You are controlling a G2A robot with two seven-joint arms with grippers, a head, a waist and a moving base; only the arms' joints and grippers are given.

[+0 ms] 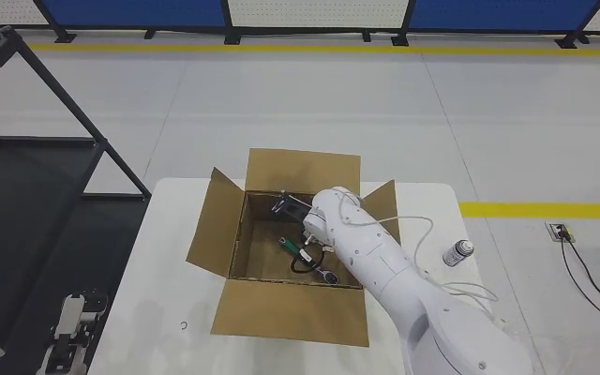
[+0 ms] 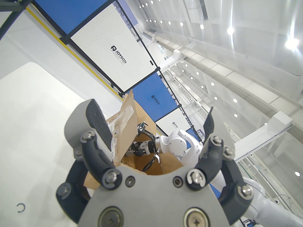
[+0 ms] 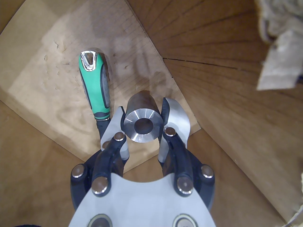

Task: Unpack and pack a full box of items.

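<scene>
Right wrist view: right end effector [image 3: 143, 109] clamped on a hollow steel cylinder [image 3: 142, 125] inside the cardboard box [image 3: 59, 48], just beside the green-handled ratchet [image 3: 94, 88]; best lift straight up, clearing walls and flaps; left end effector [image 2: 151, 108] gapes empty, well left of the box.

Brown box [image 1: 302, 169], green-grey handle [image 3: 94, 88], silver cylinder [image 3: 142, 115].

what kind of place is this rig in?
Probably a factory-style test hall: blue and white perforated partition panels, a yellow floor line, a high white ceiling with rows of lamps.
</scene>
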